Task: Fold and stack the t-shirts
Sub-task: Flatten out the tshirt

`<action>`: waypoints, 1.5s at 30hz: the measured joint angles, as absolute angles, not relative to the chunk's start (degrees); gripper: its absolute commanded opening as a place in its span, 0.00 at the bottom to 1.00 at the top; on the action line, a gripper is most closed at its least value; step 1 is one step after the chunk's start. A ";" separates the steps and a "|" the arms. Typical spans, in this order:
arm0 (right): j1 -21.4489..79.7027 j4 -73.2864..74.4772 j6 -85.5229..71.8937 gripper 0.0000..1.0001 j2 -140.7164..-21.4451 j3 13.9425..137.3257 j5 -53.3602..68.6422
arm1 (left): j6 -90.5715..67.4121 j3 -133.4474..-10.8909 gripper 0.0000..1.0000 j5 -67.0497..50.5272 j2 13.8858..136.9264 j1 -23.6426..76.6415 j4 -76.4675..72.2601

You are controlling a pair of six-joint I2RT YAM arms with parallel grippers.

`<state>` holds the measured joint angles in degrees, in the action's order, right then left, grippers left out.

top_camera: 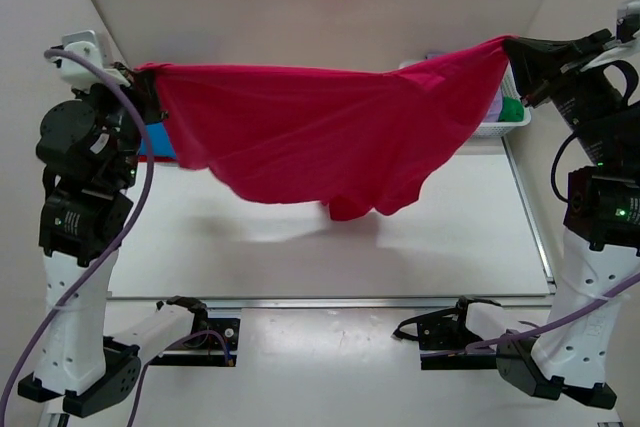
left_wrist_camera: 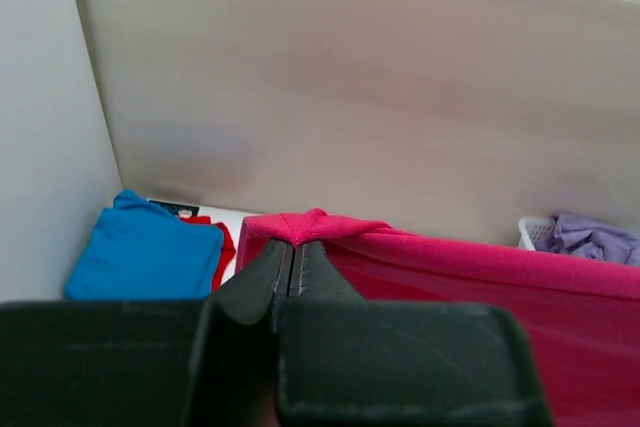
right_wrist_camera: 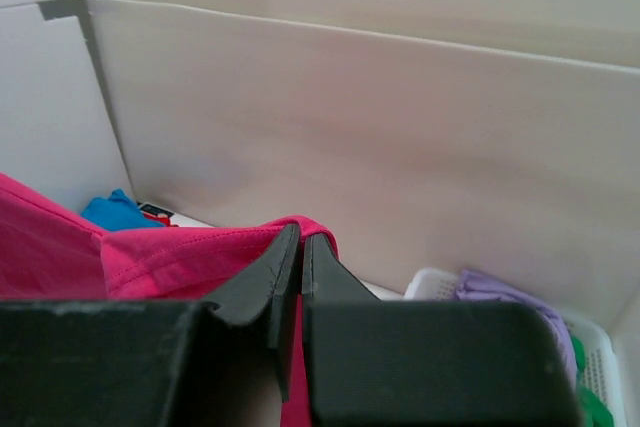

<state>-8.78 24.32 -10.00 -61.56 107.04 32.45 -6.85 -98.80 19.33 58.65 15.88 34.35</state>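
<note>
The crimson-pink t-shirt [top_camera: 320, 137] hangs stretched in the air between both arms, sagging in the middle above the table. My left gripper [top_camera: 148, 75] is shut on its left corner [left_wrist_camera: 300, 227]. My right gripper [top_camera: 512, 45] is shut on its right corner [right_wrist_camera: 300, 227]. A folded bright blue t-shirt [left_wrist_camera: 145, 252] lies on a red t-shirt [left_wrist_camera: 222, 242] at the back left. The lavender t-shirt [right_wrist_camera: 510, 297] and the green t-shirt [top_camera: 512, 109] lie in the basket at the back right.
The white latticed basket [top_camera: 500, 129] stands at the back right by the wall. Walls close in the table at the back and both sides. The table [top_camera: 330, 257] has a metal front edge near the arm bases.
</note>
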 measured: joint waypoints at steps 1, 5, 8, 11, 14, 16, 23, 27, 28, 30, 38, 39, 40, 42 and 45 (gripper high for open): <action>-8.82 23.83 -10.17 0.00 -61.25 107.04 33.17 | -6.87 -99.00 0.00 19.49 58.22 15.88 34.35; -8.64 23.11 -11.00 0.01 -60.73 109.03 35.22 | -7.03 -100.36 0.00 20.23 57.65 16.08 34.28; -8.67 21.50 -12.64 0.00 -60.66 111.15 36.80 | -7.62 -102.43 0.00 20.34 58.11 17.41 34.44; -9.34 19.00 -15.70 0.00 -60.62 111.61 39.24 | -8.56 -104.16 0.00 20.16 58.59 19.03 34.96; -10.15 16.16 -18.85 0.01 -60.73 111.81 40.97 | -9.87 -104.31 0.00 18.98 59.02 18.68 36.64; -9.89 16.75 -19.49 0.00 -62.92 113.32 41.80 | -10.66 -103.42 0.00 16.49 60.27 16.03 37.60; 4.54 33.58 -8.69 0.00 -84.62 133.34 27.42 | -12.58 -91.05 0.00 6.96 69.34 7.90 39.20; 2.92 40.49 -5.65 0.00 -92.58 131.92 22.31 | -12.97 -90.45 0.00 4.45 75.66 7.99 41.19; 2.90 41.50 -5.50 0.00 -94.45 132.05 20.82 | -13.19 -90.45 0.00 3.86 76.09 7.99 41.10; 2.94 42.44 -5.43 0.00 -97.84 132.09 19.53 | -13.91 -90.48 0.00 2.76 75.92 7.99 40.25; 6.20 40.29 -5.41 0.00 -98.78 135.17 18.11 | -15.90 -106.10 0.00 1.32 78.96 7.99 37.58; 6.87 39.92 -5.26 0.00 -97.36 135.17 18.04 | -15.99 -107.66 0.00 1.26 79.00 7.99 37.32; 7.51 39.66 -4.97 0.00 -95.74 135.11 18.24 | -16.05 -109.14 0.00 1.19 78.70 7.99 37.08; 7.73 38.76 -4.67 0.00 -91.61 134.04 18.70 | -16.19 -109.54 0.00 1.13 76.97 8.01 36.38; 5.50 38.04 -4.45 0.00 -84.77 132.29 18.87 | -16.32 -107.04 0.00 1.28 73.06 7.99 35.64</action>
<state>5.50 38.04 -4.45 -84.77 132.29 18.87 -16.32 -107.04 1.28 73.06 7.99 35.64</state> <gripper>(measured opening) 0.008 0.035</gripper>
